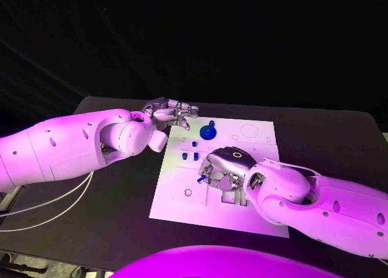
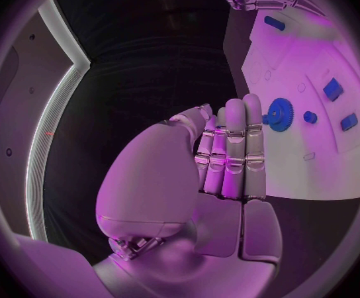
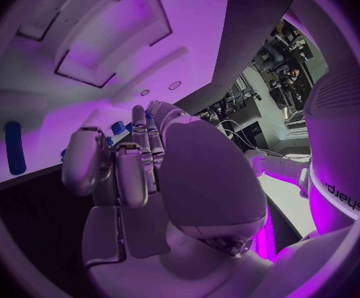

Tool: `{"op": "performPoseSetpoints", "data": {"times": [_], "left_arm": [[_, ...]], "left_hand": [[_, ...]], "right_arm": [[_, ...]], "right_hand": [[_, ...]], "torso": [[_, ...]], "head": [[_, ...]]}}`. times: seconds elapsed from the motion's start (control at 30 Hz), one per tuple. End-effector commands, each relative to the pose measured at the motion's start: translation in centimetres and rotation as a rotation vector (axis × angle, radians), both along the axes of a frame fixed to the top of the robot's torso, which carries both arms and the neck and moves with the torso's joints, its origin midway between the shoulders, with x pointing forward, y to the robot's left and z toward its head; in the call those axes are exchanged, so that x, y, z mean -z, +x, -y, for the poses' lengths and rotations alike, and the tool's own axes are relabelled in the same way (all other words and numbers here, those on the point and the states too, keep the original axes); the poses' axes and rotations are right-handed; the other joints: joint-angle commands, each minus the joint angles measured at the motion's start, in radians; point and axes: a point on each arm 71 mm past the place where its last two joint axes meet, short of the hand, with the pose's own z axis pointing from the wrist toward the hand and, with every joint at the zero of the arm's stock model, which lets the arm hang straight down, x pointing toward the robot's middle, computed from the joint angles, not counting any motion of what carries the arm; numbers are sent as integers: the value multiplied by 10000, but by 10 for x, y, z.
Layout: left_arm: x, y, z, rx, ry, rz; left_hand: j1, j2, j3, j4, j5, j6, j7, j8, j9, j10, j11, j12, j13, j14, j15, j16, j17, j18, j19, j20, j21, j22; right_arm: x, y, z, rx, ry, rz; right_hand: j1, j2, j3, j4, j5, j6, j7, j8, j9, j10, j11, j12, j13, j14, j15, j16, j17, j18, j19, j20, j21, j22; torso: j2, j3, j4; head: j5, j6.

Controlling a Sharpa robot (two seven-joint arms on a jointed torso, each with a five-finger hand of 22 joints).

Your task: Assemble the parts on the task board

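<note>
Task board (image 1: pixel 182 202): white plate, centre of the black table (image 1: pixel 102 214), with cut-out recesses near its near edge. Blue gear (image 1: pixel 208 132) sits on the board's far part, a small blue knob just beyond it; the left wrist view gives the gear (image 2: pixel 279 114) with toothed rim, a small round blue piece (image 2: pixel 310 117) close beside it. Two small blue pegs (image 1: pixel 190 156) stand near mid-board, another blue piece (image 1: pixel 200 179) just beside the right hand's fingers.

Right hand (image 1: pixel 225 168): over the middle of the board, palm down, fingers curled toward the surface. Right wrist view shows fingers (image 3: pixel 118 162) bent inward with blue bits by their tips; cannot tell whether anything is gripped.

Left hand (image 1: pixel 167 113): at the board's far left corner, off the surface, fingers loosely apart, grasping nothing.
</note>
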Motion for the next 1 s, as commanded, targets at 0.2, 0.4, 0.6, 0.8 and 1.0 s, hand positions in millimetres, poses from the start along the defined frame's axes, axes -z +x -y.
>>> {"op": "performPoseSetpoints", "data": {"times": [0.2,0.4,0.6,0.8,1.0], "left_arm": [[-1,0,2,208,-19,58],[-1,0,2,219,-13,54],[-1,0,2,219,2,58],[-1,0,2,223,10,53],[-1,0,1,213,18,51]], "left_hand": [[-5,53,-2,-80,18,-50,-4,-36,8,-94,-11,54,3,-39,15,-42,-16,56,17,48,-54,-10],[-11,57,-3,-80,17,-49,-5,-32,10,-100,-11,61,4,-40,17,-44,-18,56,18,50,-60,-14],[-11,57,-3,-80,17,-49,-5,-32,10,-100,-11,61,4,-40,17,-44,-18,56,18,50,-60,-14],[-11,57,-3,-80,17,-49,-5,-32,10,-100,-11,61,4,-40,17,-44,-18,56,18,50,-60,-14],[-11,57,-3,-80,17,-49,-5,-32,10,-100,-11,61,4,-40,17,-44,-18,56,18,50,-60,-14]], "right_arm": [[-14,-4,-10,-234,-1457,1503],[-20,-8,-17,-376,-1909,2099],[-21,-11,-23,-514,-2467,2549],[-22,-12,-28,-580,-2894,2827],[-21,-13,-29,-660,-3121,2809]], "right_hand": [[-151,-5,74,-20,-86,75,-26,21,16,96,8,-42,-12,542,-62,48,-12,-111,112,6,131,1156],[-187,-5,80,-20,-87,86,-34,26,20,108,3,-40,-12,540,-65,42,-24,-124,137,5,194,1184],[-214,6,97,-30,-81,105,-51,34,26,125,-8,-35,-11,535,-72,28,-54,-131,153,3,231,1202],[-279,11,111,-26,-83,126,-66,43,33,150,-19,-29,-10,531,-80,20,-71,-130,153,-2,231,1206],[-340,15,122,-23,-86,138,-77,47,38,168,-27,-26,-11,527,-87,11,-89,-127,147,-6,215,1204]], "torso": [[7,-4,5],[9,-10,8],[14,-11,2],[17,0,13],[13,-11,4]], "head": [[15,-2],[46,-21],[86,-59],[129,-114],[183,-176]]}}
